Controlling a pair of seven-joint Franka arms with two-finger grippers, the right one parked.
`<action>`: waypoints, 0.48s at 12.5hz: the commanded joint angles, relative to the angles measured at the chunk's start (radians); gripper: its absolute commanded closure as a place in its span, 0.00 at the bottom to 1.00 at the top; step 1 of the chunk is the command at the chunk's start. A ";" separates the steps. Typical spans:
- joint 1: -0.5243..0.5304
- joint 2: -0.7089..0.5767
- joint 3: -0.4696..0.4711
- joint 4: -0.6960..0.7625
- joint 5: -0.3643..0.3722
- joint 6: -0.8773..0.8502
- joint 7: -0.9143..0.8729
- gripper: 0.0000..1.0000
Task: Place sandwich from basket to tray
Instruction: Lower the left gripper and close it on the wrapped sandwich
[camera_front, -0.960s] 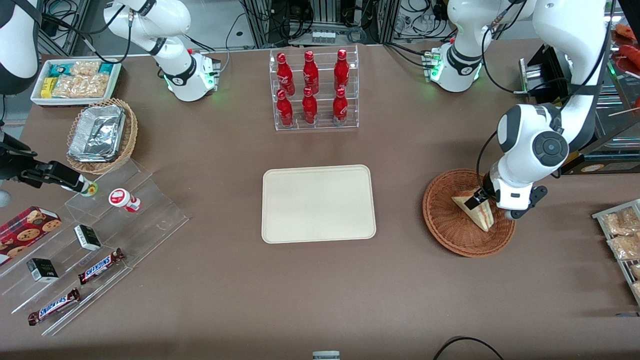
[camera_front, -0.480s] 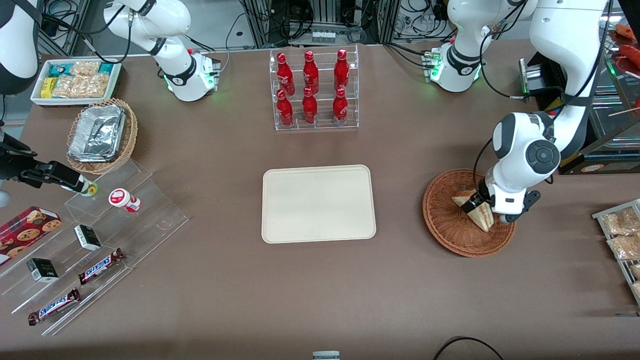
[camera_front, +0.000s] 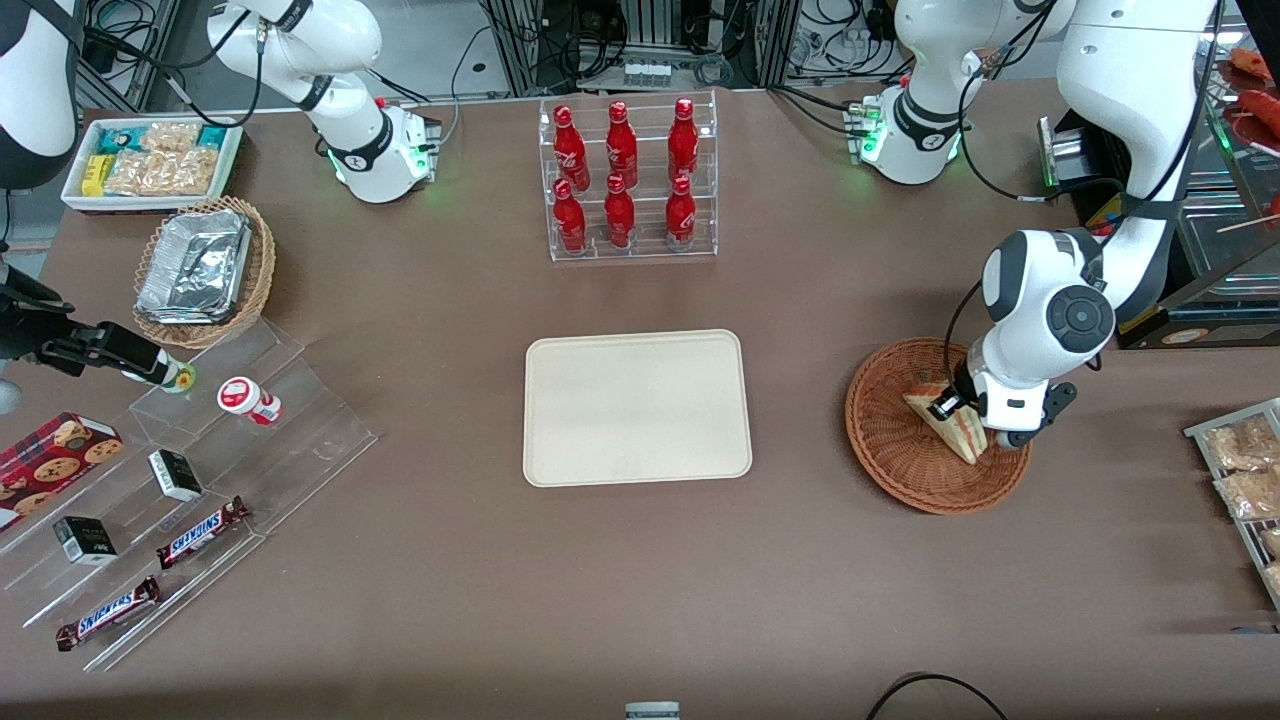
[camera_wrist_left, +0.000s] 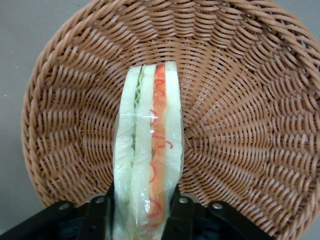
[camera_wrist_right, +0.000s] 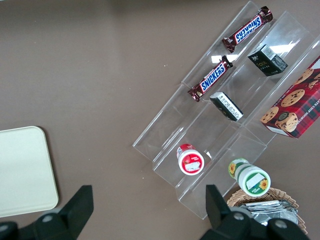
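Observation:
The sandwich (camera_front: 958, 436) (camera_wrist_left: 147, 150), a plastic-wrapped wedge of white bread with red and green filling, stands on edge in the reddish-brown woven basket (camera_front: 893, 452) (camera_wrist_left: 250, 125). My left gripper (camera_front: 948, 407) (camera_wrist_left: 146, 216) reaches down into the basket. It is shut on the sandwich, with one black finger pressed against each bread face at the wide end. The sandwich's lower edge still rests on the wicker. The cream tray (camera_front: 636, 407) (camera_wrist_right: 22, 170) lies flat beside the basket, toward the parked arm's end of the table, with nothing on it.
A clear rack of red bottles (camera_front: 627, 180) stands farther from the front camera than the tray. A wire rack of snack bags (camera_front: 1245, 470) sits at the working arm's end. Acrylic steps with candy bars (camera_front: 190, 470) and a tan foil-filled basket (camera_front: 205, 270) sit at the parked arm's end.
The left arm's wrist has moved slightly down while staying over the basket. The sandwich has barely moved.

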 joint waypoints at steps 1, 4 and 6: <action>0.000 -0.038 -0.006 0.033 0.054 -0.119 0.049 1.00; -0.022 -0.028 -0.024 0.193 0.052 -0.356 0.134 1.00; -0.042 -0.026 -0.046 0.251 0.037 -0.408 0.166 1.00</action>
